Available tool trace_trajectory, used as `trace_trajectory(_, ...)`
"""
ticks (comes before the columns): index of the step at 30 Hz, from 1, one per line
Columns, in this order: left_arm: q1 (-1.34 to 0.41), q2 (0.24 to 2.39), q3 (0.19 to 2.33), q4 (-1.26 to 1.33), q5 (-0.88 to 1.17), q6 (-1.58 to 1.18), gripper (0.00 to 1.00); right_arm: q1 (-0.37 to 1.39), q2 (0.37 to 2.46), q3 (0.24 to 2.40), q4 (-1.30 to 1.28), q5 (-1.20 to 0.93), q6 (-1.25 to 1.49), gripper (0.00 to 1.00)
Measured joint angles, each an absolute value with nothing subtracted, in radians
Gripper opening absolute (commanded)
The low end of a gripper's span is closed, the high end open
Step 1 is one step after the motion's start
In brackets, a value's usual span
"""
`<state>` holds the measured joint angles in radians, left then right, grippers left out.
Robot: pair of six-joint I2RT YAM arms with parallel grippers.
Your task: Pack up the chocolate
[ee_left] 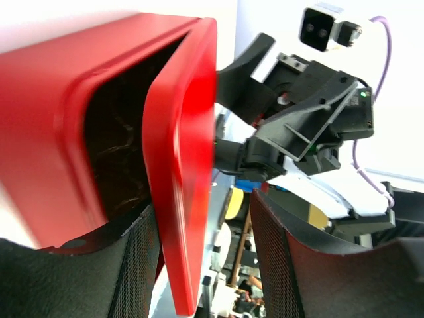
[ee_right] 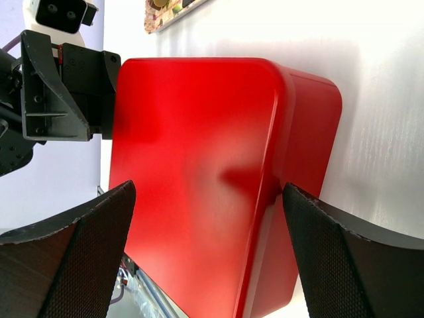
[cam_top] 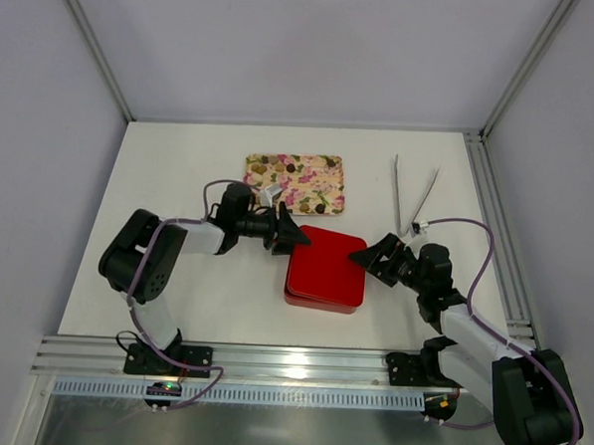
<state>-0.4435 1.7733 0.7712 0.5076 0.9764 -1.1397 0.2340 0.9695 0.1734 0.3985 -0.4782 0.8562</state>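
The step in hand appears to be working the lid of the glossy red square box (cam_top: 324,269), which sits in the middle of the white table (cam_top: 180,177) in the overhead view, with both arms closed in on it. The chocolate (cam_top: 270,165), small brown and tan bite-sized pieces, lies on the pink-and-green floral rectangular tray (cam_top: 328,199) just above the box in that frame, so the packing itself looks not yet done. The left gripper (cam_top: 298,235) is at the box's upper left corner. Its wrist view shows the red lid (ee_left: 182,132) lifted off the base at that side, a dark interior showing in the gap, and the lid's rim standing between the two mesh-padded fingers (ee_left: 132,265). The jaws are spread, with a clear space between the rim and the finger at lower right, so nothing is clamped. The right gripper (cam_top: 367,262) is at the box's right edge with its jaws wide apart, the red body filling the space between them in its own view. A pair of thin metal tongs (cam_top: 398,193) lies at the upper right, apart from both arms. The next move likely calls for the left fingers to pinch the rim firmly while the right steadies the base, so the lid rises clear without dragging the box toward the tray.
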Motion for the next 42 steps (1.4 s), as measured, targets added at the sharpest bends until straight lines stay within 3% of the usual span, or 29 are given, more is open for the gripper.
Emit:
trace_trajectory(35,-0.348,1.68,0.834,0.005,0.878,-0.847,0.55,0.276,0.938,0.175,0.319,-0.427,0.828,0.91)
trace_trajectory(42,-0.342,1.642,0.87,-0.145,0.785,-0.772,0.56,0.311,0.908,0.244,0.17,-0.352,0.78,0.83)
